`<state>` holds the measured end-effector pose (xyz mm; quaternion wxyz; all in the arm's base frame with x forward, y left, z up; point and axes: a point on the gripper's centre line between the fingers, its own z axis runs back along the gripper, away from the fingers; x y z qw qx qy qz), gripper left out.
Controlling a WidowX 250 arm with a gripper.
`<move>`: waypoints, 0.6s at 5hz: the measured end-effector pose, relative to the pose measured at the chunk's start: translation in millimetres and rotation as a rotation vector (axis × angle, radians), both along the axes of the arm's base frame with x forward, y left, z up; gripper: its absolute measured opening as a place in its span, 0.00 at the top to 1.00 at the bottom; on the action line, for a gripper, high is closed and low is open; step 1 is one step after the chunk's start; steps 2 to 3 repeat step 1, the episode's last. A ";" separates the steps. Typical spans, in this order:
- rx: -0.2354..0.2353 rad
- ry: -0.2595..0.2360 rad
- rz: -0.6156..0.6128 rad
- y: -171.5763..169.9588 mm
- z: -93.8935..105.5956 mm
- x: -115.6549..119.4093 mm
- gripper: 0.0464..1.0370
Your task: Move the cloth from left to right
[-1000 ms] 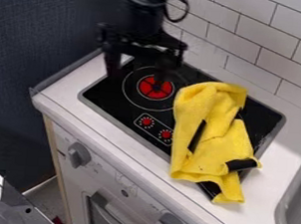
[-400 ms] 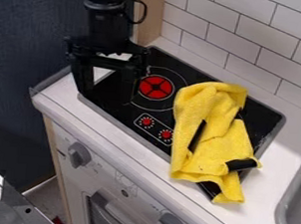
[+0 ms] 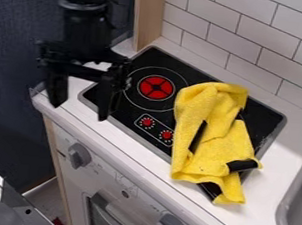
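Observation:
The yellow cloth lies crumpled over the right half of the black stove top, its lower end hanging past the stove's front right corner onto the white counter. Black shows at several spots along its folds. My gripper hangs over the counter's left end and the stove's left corner, well to the left of the cloth and not touching it. Its two fingers stand wide apart with nothing between them, so it is open.
The stove top has a red burner mark left of the cloth. A grey sink lies at the right edge. White wall tiles rise behind, and a wooden post stands at the back left.
The gripper has moved left and toward the counter's front edge, away from the burner and the cloth. The cloth lies as before.

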<state>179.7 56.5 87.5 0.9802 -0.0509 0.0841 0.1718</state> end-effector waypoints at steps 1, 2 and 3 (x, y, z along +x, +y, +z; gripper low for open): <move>0.021 0.002 0.012 4.3 5.7 -30.0 0.03; 0.021 0.002 0.012 4.3 5.7 -30.0 0.03; 0.021 0.002 0.012 4.3 5.7 -30.0 0.03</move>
